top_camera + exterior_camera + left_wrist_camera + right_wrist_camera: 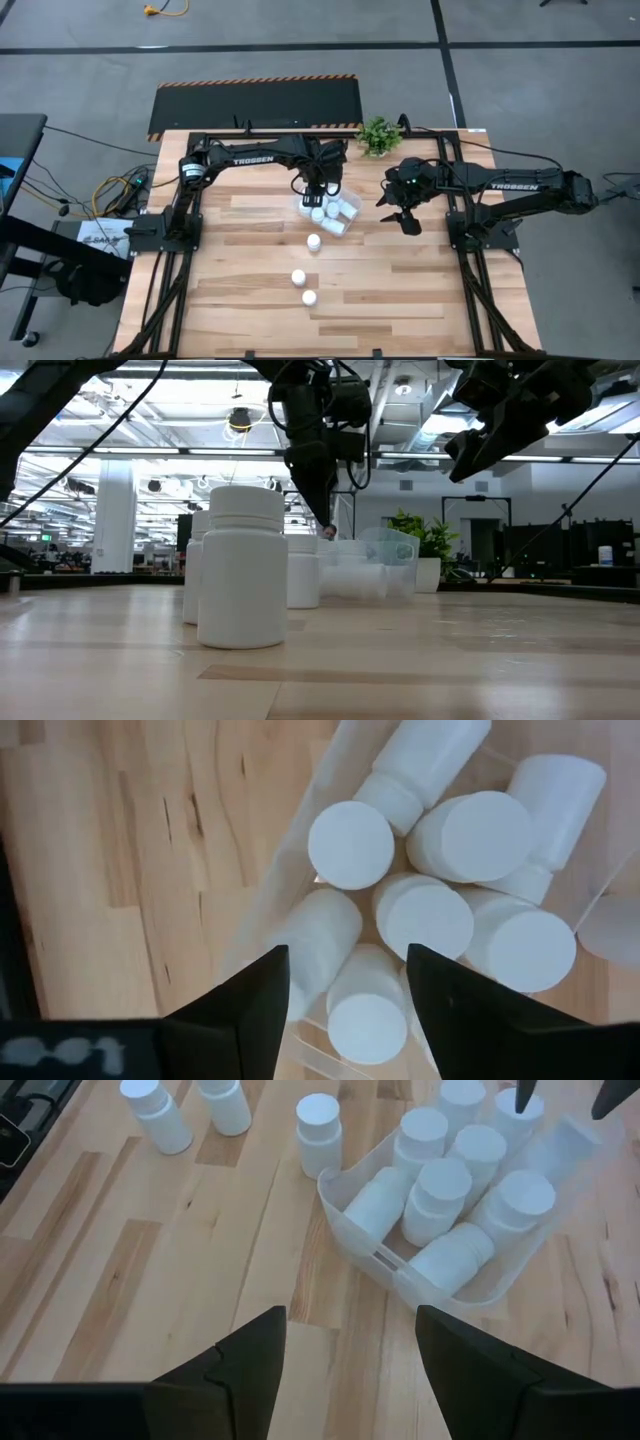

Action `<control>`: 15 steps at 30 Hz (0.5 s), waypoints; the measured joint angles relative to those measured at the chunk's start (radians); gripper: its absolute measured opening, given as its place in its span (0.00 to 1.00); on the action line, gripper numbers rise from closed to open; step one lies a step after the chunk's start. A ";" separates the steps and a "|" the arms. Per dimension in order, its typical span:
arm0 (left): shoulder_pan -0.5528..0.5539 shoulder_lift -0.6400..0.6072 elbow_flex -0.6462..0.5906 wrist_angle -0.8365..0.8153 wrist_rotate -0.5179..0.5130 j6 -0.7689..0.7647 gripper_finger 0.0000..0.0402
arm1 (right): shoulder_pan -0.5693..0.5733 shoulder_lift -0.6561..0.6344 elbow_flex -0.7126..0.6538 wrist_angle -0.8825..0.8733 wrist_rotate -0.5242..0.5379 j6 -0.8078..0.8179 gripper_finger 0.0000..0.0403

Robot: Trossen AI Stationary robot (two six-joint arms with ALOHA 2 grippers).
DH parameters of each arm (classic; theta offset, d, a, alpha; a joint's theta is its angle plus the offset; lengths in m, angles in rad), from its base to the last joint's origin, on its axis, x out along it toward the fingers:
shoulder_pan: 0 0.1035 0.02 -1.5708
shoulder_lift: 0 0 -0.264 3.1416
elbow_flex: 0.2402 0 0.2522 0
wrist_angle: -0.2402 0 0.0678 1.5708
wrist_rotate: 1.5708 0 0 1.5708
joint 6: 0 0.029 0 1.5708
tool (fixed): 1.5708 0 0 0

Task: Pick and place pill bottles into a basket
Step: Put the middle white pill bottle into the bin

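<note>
The clear basket (347,222) stands at mid-table, holding several white pill bottles (440,1195), some upright and some lying. My left gripper (320,192) points down over the basket's far part. It is open, its fingers above the bottles and nothing between its fingers. My right gripper (405,218) hovers open and empty to the basket's right, above the table. Three more bottles (314,242) (298,277) (309,297) stand upright on the wood, on the near side of the basket.
A small green potted plant (378,135) stands at the table's far edge, behind the basket. A black mat with striped edging (255,105) lies beyond the table. Bare wood stretches left, right and near of the three standing bottles.
</note>
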 joint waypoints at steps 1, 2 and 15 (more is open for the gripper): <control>0.000 0.000 0.000 0.000 -0.003 0.001 0.48 | 0.000 0.000 0.000 0.000 0.000 0.000 0.54; 0.000 0.000 0.000 0.000 -0.006 0.004 0.49 | 0.000 0.000 0.000 0.000 0.000 0.000 0.54; -0.003 -0.078 0.058 -0.128 -0.019 0.058 0.49 | 0.000 0.000 0.000 0.010 0.000 0.002 0.54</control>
